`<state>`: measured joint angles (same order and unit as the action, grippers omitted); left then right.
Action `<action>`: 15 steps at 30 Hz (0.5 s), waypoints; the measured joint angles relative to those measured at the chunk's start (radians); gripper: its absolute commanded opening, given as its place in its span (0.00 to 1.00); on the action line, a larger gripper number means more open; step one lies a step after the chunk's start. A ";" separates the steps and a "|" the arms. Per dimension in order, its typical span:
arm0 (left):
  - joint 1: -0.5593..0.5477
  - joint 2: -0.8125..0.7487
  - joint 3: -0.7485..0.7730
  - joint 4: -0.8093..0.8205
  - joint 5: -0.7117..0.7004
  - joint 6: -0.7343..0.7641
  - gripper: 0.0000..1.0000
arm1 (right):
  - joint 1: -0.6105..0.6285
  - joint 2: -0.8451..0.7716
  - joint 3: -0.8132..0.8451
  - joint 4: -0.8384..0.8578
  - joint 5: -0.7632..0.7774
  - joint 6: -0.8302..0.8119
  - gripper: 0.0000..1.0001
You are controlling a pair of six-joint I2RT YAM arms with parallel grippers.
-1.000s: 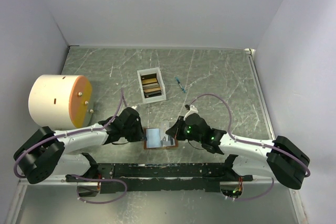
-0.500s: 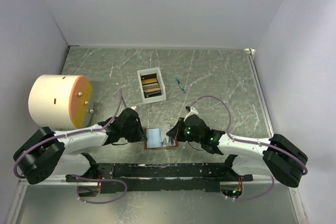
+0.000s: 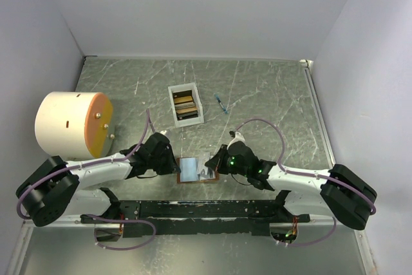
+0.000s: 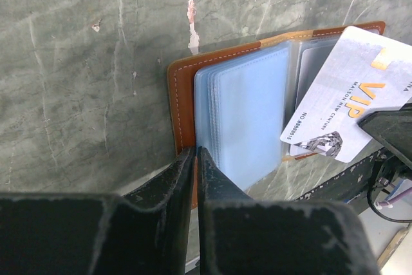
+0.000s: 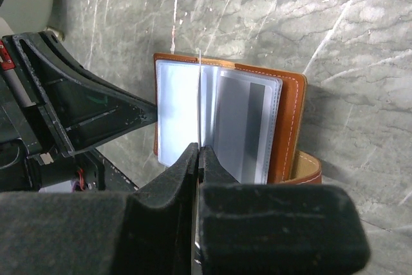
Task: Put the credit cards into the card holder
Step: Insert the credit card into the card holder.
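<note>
so the card holder [image 3: 188, 169] lies open low-centre on the desk [image 3: 270, 88], left jaws pinched on its cover corner; right jaws clamp a credit card [image 4: 341, 104], long edge slanting in from the right.

A grey-green marbled table [image 3: 270, 88] is recorded. Directly on it are found a white box [image 3: 172, 106], a small blue item [image 3: 221, 103] beside it, a cream drum [image 3: 72, 123] at the left edge, and an opened brown card holder [image 3: 188, 169] near the front.

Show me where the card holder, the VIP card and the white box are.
card holder [image 4: 244, 111], left wrist view, on its blue inner pocket.
VIP card [image 4: 344, 94], left wrist view, on its pale face.
white box [image 3: 172, 105], top view, on its left wall.
</note>
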<state>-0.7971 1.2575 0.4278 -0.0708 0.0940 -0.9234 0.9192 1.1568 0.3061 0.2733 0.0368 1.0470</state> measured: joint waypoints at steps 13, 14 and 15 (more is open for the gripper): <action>0.001 0.003 -0.001 0.006 0.006 -0.001 0.19 | -0.004 0.034 -0.024 0.080 -0.023 0.020 0.00; 0.001 0.004 -0.001 0.007 0.006 -0.001 0.19 | -0.004 0.035 -0.027 0.087 -0.025 0.023 0.00; 0.001 0.004 -0.001 0.007 0.006 -0.002 0.19 | -0.004 0.035 -0.030 0.091 -0.026 0.025 0.00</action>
<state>-0.7963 1.2617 0.4271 -0.0635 0.1001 -0.9249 0.9154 1.1923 0.2760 0.3641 0.0109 1.0718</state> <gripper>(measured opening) 0.185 0.007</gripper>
